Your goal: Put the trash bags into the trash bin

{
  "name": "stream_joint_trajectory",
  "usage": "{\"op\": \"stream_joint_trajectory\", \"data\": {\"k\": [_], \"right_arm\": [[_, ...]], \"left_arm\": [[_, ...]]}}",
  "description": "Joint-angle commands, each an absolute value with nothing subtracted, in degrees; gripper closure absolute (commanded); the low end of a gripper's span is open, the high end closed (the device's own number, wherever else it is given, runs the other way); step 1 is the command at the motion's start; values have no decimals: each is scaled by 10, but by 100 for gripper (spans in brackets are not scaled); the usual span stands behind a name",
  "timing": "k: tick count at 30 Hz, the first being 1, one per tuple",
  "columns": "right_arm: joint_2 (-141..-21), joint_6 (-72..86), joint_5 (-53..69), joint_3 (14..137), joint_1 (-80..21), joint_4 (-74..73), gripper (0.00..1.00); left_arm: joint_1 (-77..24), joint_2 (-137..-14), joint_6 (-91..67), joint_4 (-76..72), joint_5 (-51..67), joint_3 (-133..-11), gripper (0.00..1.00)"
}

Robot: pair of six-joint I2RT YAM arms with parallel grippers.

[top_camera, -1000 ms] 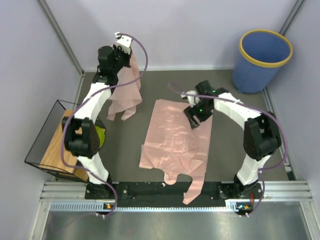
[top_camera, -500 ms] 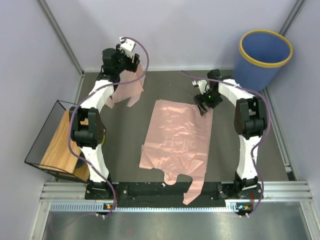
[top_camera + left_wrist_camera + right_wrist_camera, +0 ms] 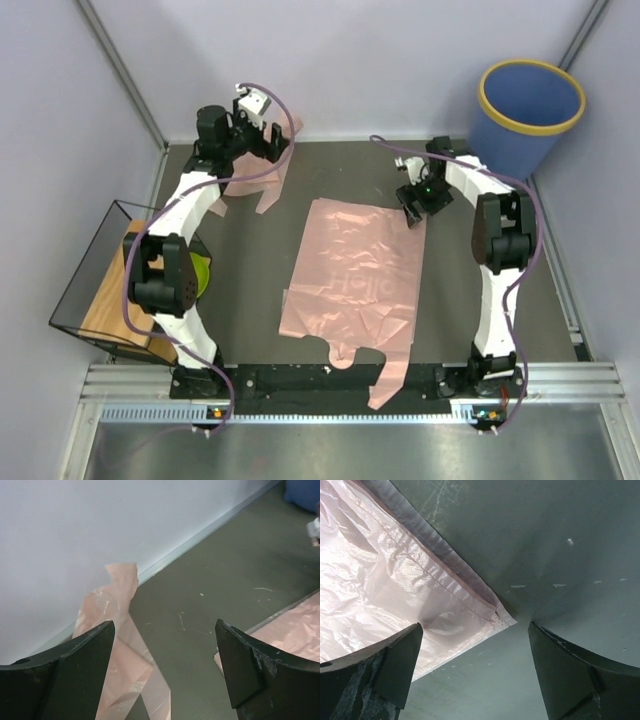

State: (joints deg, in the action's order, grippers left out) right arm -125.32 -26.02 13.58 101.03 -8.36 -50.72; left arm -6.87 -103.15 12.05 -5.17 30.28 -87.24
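One pink trash bag (image 3: 355, 270) lies flat centrally, a second bag (image 3: 266, 188) crumpled at the wall (image 3: 350, 60); blue bin (image 3: 510, 150) upright, apart.

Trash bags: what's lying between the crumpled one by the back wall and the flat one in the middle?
Nothing; only bare dark tabletop separates the crumpled bag from the flat bag, clearest in the left wrist view.

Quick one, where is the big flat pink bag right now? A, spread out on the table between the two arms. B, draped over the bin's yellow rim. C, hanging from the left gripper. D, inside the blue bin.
A: the flat trash bag lies spread out on the table, well apart from the trash bin.
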Motion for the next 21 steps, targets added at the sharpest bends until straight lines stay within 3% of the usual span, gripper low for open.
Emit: {"op": "stream_joint_trajectory", "data": {"k": [1, 4, 6, 7, 12, 15, 17, 21], "right_arm": [[-1238, -273, 152, 1005, -79, -509, 12], [-1261, -267, 163, 998, -85, -510, 17], [-1271, -265, 184, 994, -90, -511, 26], [-1271, -266, 192, 993, -89, -513, 36], [-1258, -274, 243, 989, -90, -530, 51], [-1243, -281, 263, 984, -91, -534, 72], [-1222, -285, 282, 977, -92, -534, 97], [-1159, -299, 308, 951, -109, -533, 100]], "left_arm": [[-67, -980, 93, -69, 353, -865, 12], [-67, -963, 87, -64, 351, -860, 12], [-67, -955, 85, -61, 350, -856, 12], [-68, -945, 84, -61, 351, -852, 12], [-66, -919, 83, -48, 347, -844, 12], [-64, -909, 78, -46, 345, -842, 12], [-62, -904, 70, -40, 342, -839, 12], [-56, -884, 66, -30, 342, -817, 13]]}}
